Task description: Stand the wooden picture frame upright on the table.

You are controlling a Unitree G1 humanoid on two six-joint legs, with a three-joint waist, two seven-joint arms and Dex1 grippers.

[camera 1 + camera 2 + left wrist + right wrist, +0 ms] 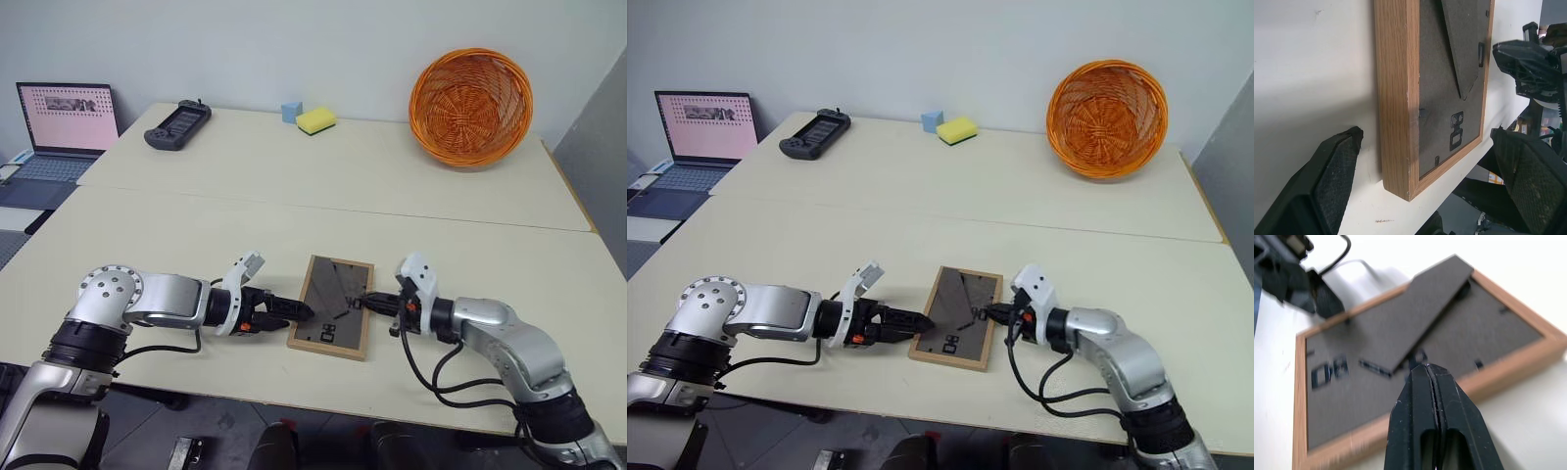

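The wooden picture frame lies flat on the table near its front edge, dark grey back panel up, picture side hidden. Its fold-out stand runs across the back panel. My left gripper is open at the frame's left side, close to the near left corner; in the left wrist view one of its fingers is on the tabletop side and the other past the frame's near edge. My right gripper is shut with nothing in it, its tip over the frame's right edge, by the stand's hinged end.
An orange wicker basket stands tilted at the back right. A yellow sponge, a blue cube and a black handheld device lie along the back. An open laptop sits far left. A seam crosses the table.
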